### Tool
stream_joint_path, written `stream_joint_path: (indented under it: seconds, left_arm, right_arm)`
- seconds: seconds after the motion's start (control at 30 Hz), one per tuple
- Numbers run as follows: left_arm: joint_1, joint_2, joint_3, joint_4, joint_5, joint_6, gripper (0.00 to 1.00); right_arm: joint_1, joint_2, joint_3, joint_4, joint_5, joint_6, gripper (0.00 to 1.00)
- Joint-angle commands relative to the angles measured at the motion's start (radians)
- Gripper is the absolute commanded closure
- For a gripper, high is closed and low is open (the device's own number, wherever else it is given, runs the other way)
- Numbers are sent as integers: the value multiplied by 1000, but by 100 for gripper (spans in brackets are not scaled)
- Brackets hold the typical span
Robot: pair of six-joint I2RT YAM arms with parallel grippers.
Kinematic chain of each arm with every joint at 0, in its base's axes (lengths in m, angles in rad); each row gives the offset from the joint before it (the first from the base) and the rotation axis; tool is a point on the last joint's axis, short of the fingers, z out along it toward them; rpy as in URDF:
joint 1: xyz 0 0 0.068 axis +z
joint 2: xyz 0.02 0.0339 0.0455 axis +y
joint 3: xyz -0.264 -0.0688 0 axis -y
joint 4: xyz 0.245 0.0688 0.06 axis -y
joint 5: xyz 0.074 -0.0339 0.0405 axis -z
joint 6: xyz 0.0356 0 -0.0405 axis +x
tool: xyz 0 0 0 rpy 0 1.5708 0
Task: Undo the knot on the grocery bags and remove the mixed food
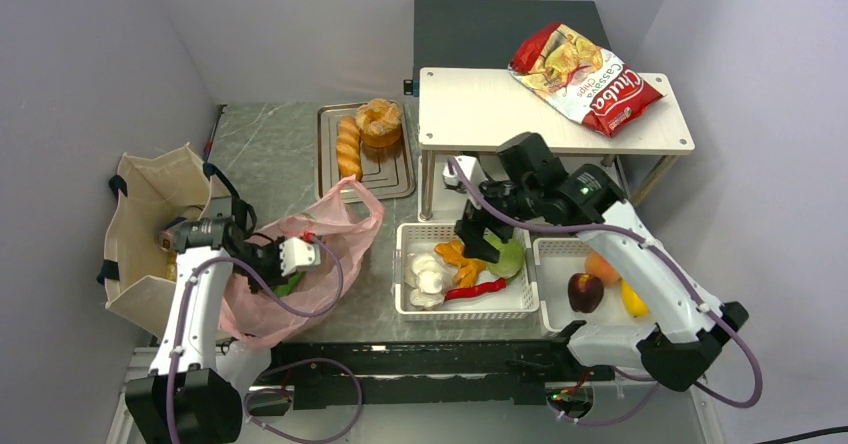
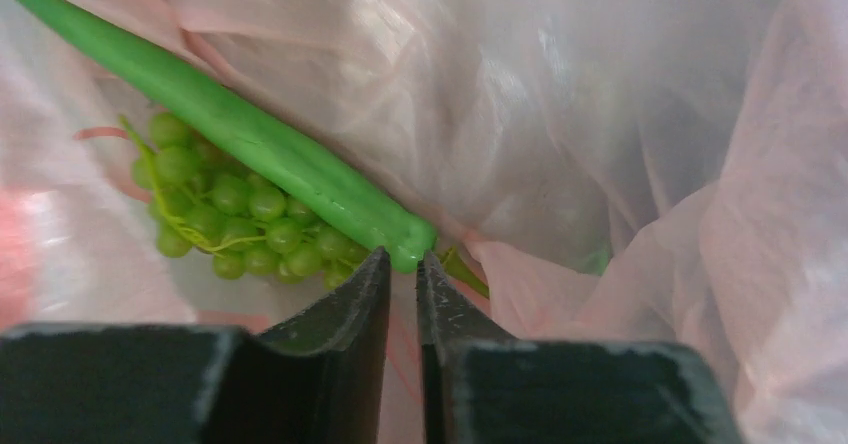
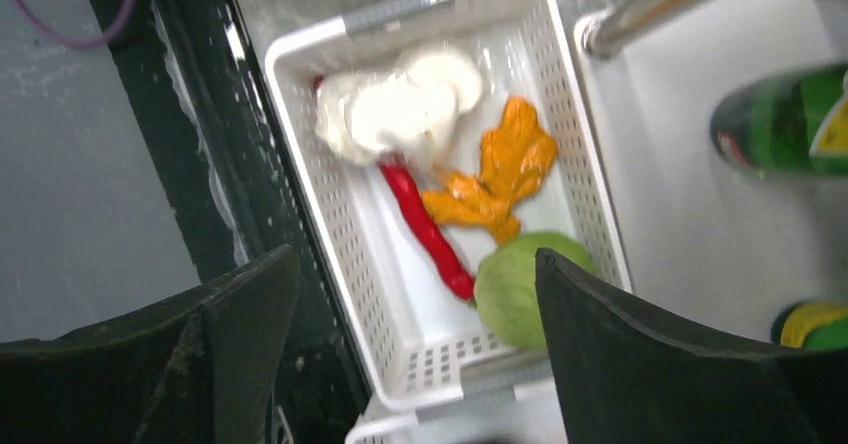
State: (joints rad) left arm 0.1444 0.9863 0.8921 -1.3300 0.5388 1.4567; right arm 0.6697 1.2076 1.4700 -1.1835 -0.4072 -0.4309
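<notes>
Pink bag [image 2: 600,94]: left gripper [image 2: 403,267], narrow gap, at long green vegetable [image 2: 250,144] tip.

Plain grey walls [image 1: 100,44] all round; marble-look grey tabletop [image 1: 270,144]; white shelf [image 1: 480,104] w/ metal legs.

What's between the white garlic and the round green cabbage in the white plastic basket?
A long red chilli pepper and a lumpy orange food lie between the white garlic and the round green cabbage, seen in the right wrist view.
</notes>
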Motion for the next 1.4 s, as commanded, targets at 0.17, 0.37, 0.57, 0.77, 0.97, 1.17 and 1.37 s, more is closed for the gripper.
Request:
stream_joint_path:
  seconds: [0.17, 0.37, 0.57, 0.77, 0.97, 1.17, 1.37]
  left_arm:
    - [4, -173, -207, 102, -3, 198, 39]
    - [4, -381, -323, 76, 61, 293, 26]
    - [4, -472, -367, 154, 31, 213, 24]
    - [5, -378, -316, 298, 4, -76, 19]
    - [37, -177, -260, 342, 1, -134, 32]
    - [38, -46, -271, 511, -25, -182, 28]
    - [-3, 92, -317, 684, -136, -225, 19]
  right_arm:
    - [140, 182, 81, 531, -64, 128, 18]
    - [230, 394, 208, 729, -71, 168, 6]
    - [325, 589, 299, 772, -37, 110, 0]
    - [364, 709, 332, 745, -44, 87, 3]
    - [358, 756, 370, 775, 58, 107, 78]
    - [340, 787, 479, 782, 112, 176, 100]
    - [336, 799, 494, 759, 84, 197, 100]
